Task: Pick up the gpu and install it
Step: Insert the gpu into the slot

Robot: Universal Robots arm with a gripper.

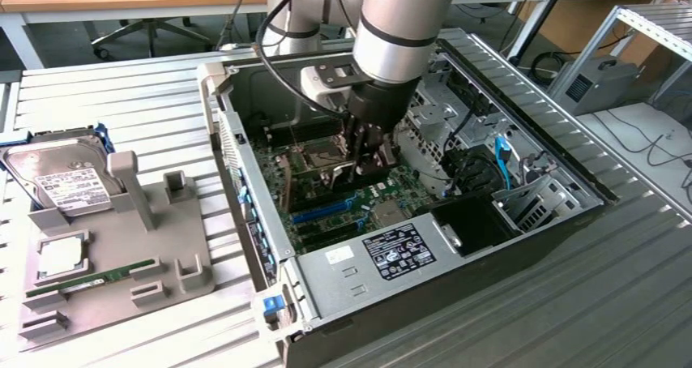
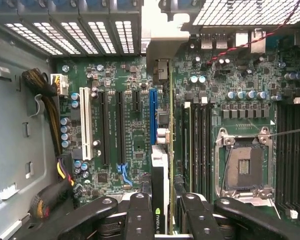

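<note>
The gpu [image 2: 160, 165] shows edge-on in the wrist view, with a thin green board, a black cooler face and its silver end bracket [image 2: 159, 35] towards the case's slotted rear wall. My gripper [image 2: 162, 210] is opening around it, a black finger [image 2: 140, 215] on each side. The card is upright over the motherboard [image 2: 135, 145], right beside the long blue slot [image 2: 152, 115]; I cannot tell whether it touches the slot. In the exterior view my gripper [image 1: 364, 153] reaches down into the open computer case [image 1: 357, 271] with the gpu [image 1: 368, 169] under it.
A CPU socket [image 2: 245, 167] and dark memory slots lie just beyond the card. Yellow and black cables [image 2: 50, 100] run along the case wall. Outside the case, a grey fixture [image 1: 162, 246] carries a hard drive [image 1: 65, 181], a silver chip [image 1: 60, 254] and a RAM stick [image 1: 92, 277].
</note>
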